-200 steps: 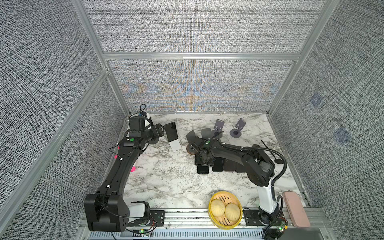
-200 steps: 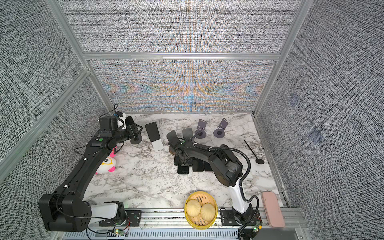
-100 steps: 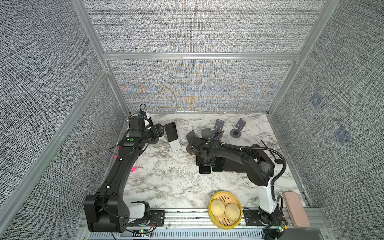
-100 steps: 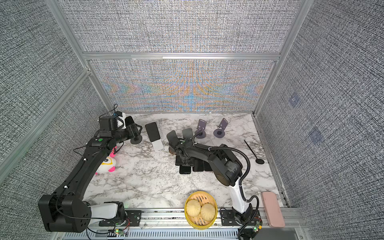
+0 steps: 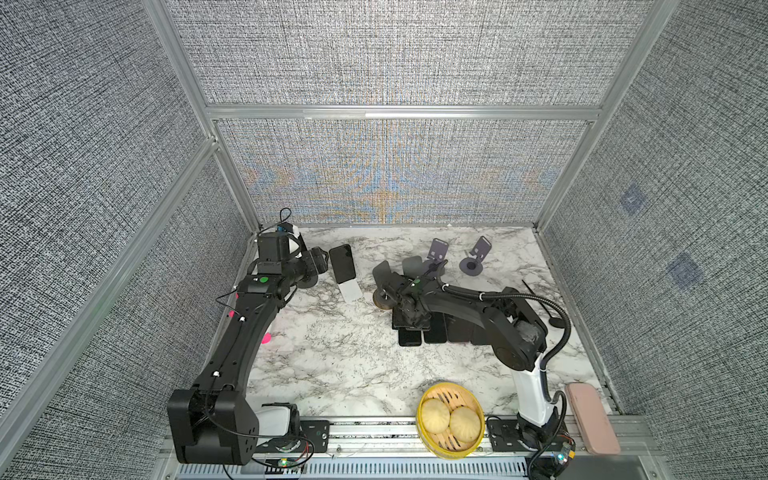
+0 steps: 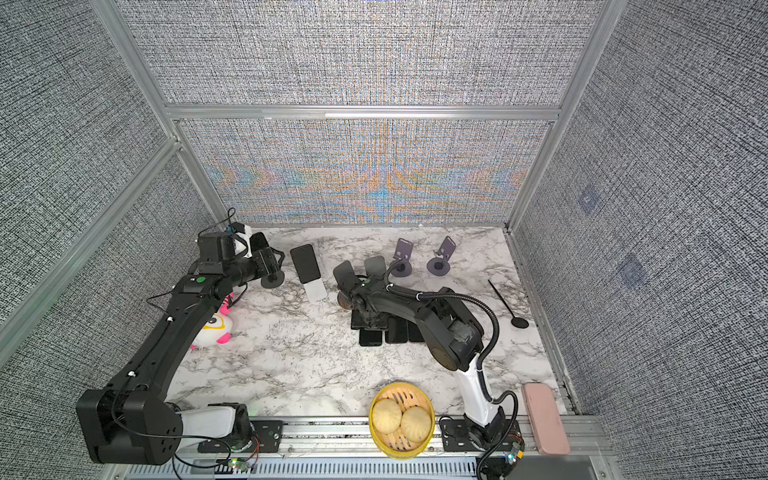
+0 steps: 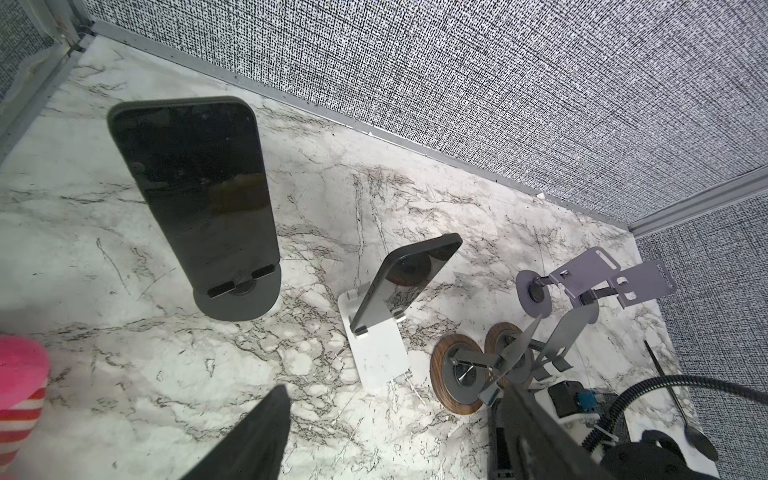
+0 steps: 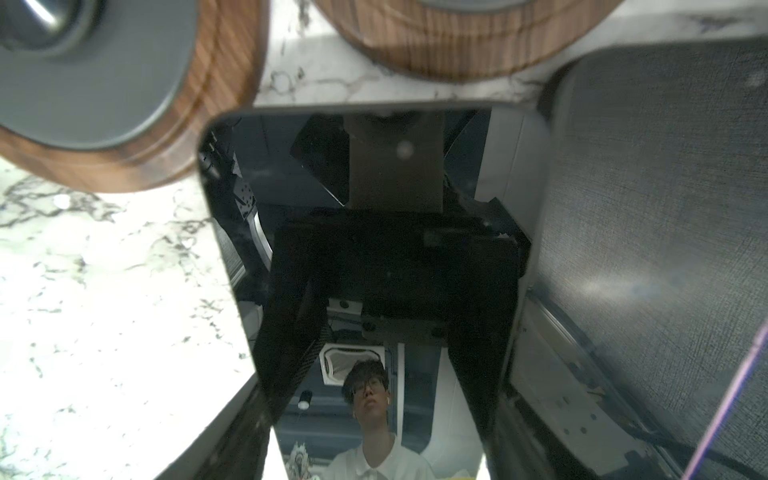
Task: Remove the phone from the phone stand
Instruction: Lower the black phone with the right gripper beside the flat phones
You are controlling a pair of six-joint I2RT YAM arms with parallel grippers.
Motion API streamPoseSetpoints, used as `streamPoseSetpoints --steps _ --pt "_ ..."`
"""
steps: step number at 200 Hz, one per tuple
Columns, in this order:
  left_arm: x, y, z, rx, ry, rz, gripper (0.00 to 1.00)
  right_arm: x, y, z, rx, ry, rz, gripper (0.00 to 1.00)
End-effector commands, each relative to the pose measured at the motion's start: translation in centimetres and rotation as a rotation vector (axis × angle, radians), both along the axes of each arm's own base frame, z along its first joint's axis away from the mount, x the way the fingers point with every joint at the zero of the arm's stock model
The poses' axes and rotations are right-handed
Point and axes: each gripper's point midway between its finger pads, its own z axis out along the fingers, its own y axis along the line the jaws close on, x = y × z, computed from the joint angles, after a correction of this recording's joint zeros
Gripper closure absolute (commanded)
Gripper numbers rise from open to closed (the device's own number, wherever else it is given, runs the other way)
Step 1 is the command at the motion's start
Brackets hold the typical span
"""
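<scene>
A black phone (image 7: pixel 199 187) stands on a dark round phone stand (image 7: pixel 237 299) at the back left. A second phone (image 5: pixel 343 264) (image 7: pixel 407 282) leans on a white stand (image 5: pixel 353 291). My left gripper (image 5: pixel 318 266) (image 7: pixel 397 411) hangs open beside them with nothing between its fingers. In the middle, my right gripper (image 5: pixel 409 316) (image 8: pixel 378 415) is shut across the width of a third black phone (image 8: pixel 374 249). It holds that phone low over a row of flat phones (image 5: pixel 457 332).
Two empty wood-based stands (image 7: pixel 461 374) and two purple stands (image 7: pixel 582 278) crowd the back middle. A steamer with buns (image 5: pixel 451 419) and a pink case (image 5: pixel 592 417) sit at the front. A plush toy (image 6: pixel 214 326) lies under the left arm, and a black spoon (image 6: pixel 509 305) lies at the right.
The right gripper with its phone has shifted slightly over the row of flat phones. The left arm has not moved.
</scene>
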Motion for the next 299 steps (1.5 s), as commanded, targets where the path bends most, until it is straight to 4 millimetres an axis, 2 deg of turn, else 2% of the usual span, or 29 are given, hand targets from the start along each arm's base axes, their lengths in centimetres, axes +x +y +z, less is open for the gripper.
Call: streamPoseSetpoints --steps 1,155,194,200,206,250,277,299 --pt "0.1 -0.2 0.6 -0.001 -0.018 -0.012 0.19 0.0 -0.7 0.1 -0.034 -0.003 0.001 0.42" --pt "0.1 -0.3 0.4 -0.003 -0.013 -0.018 0.19 0.0 -1.1 0.3 -0.062 0.000 0.019 0.33" --pt "0.0 -0.6 0.7 -0.006 -0.025 -0.042 0.19 -0.1 -1.0 0.2 -0.064 0.005 0.016 0.29" --pt "0.0 -0.6 0.7 -0.006 -0.028 -0.043 0.19 -0.1 -1.0 0.2 -0.063 0.004 0.017 0.23" --pt "0.0 -0.6 0.7 -0.005 -0.029 -0.044 0.19 -0.1 -1.0 0.2 -0.064 0.005 0.016 0.21" --pt "0.0 -0.7 0.9 -0.006 -0.032 -0.047 0.19 -0.1 -0.9 0.5 -0.059 0.002 0.020 0.20" --pt "0.0 -0.7 0.9 -0.007 -0.032 -0.046 0.19 0.0 -0.6 1.5 -0.046 -0.013 0.024 0.19" --pt "0.0 -0.6 0.8 -0.010 -0.029 -0.042 0.19 0.1 -0.5 3.5 -0.048 -0.054 0.037 0.19"
